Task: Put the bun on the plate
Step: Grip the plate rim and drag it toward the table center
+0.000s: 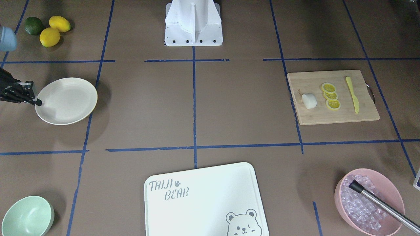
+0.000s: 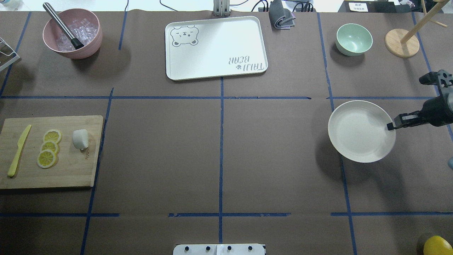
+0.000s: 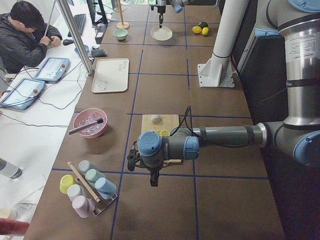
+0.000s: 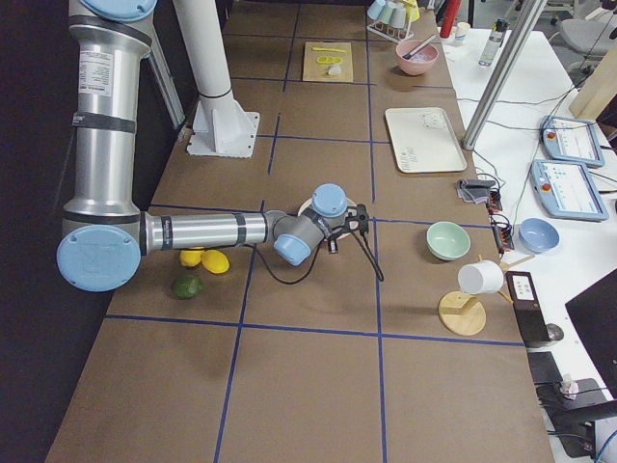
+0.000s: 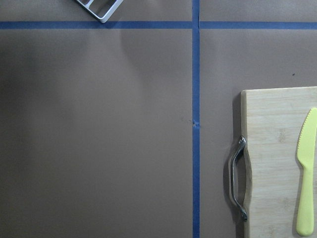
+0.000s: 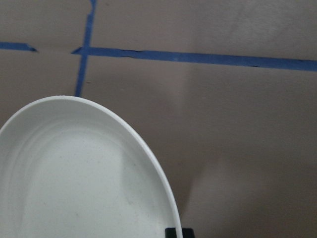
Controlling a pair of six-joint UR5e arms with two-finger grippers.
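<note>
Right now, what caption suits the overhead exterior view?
Right end effector at the rim of the empty plate; bun sits on the bamboo cutting board beside lemon slices.

The small white bun [image 1: 308,100] lies on the wooden board [image 1: 334,116], far from the round cream plate [image 1: 70,98].

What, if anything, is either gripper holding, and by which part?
The right gripper pinches the plate by its rim; the bun lies on the cutting board.

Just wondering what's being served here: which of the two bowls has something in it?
The pink bowl: it holds clear cubes and a black-tipped metal rod. The mint-green bowl is empty.
</note>
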